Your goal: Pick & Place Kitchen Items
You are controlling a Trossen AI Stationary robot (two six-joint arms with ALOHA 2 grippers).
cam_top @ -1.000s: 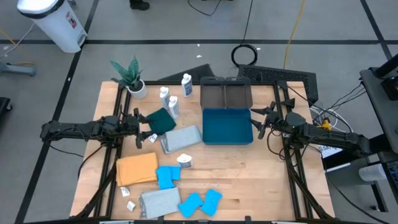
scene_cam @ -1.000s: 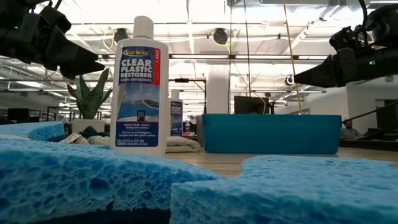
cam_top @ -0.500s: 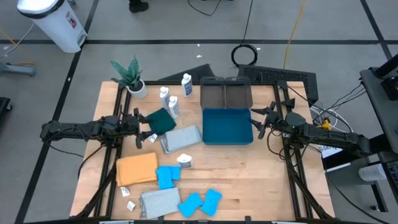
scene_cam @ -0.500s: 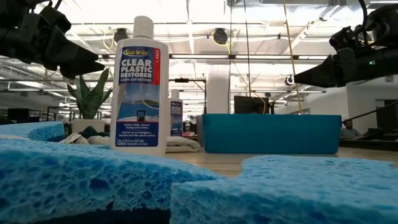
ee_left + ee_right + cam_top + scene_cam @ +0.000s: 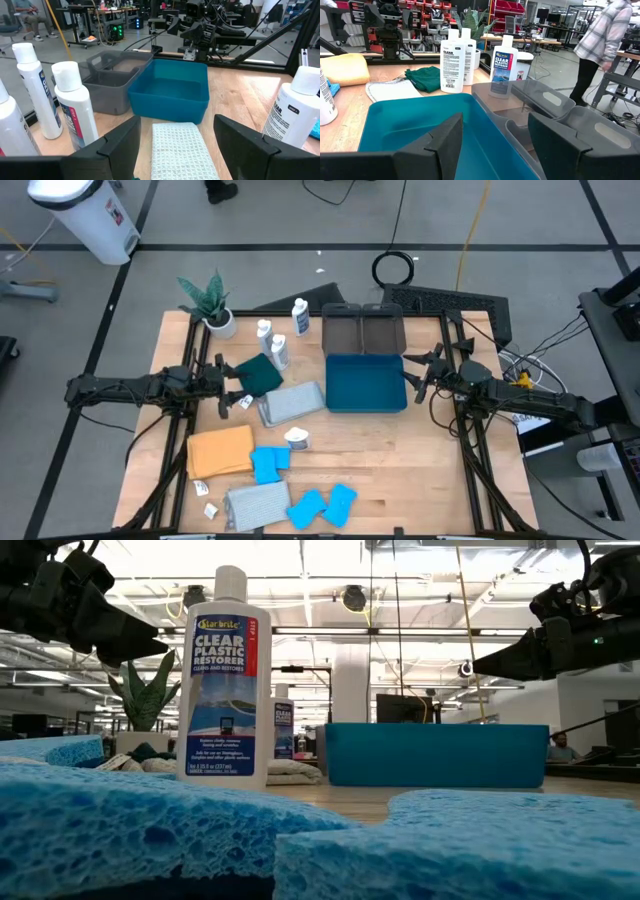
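Three white bottles (image 5: 275,340) stand at the table's far left; a fourth (image 5: 298,439) stands mid-table, large in the low view (image 5: 224,680). Blue sponges (image 5: 322,506) lie at the near edge. A dark green cloth (image 5: 259,373), grey cloths (image 5: 292,402) and an orange cloth (image 5: 220,450) lie left of centre. My left gripper (image 5: 234,387) is open and empty beside the green cloth. My right gripper (image 5: 412,376) is open and empty at the blue bin's right rim (image 5: 420,125).
A blue bin (image 5: 365,382) sits mid-table with a dark grey tray (image 5: 363,328) behind it. A potted plant (image 5: 211,305) stands at the far left corner. A person (image 5: 597,45) stands beyond the table in the right wrist view.
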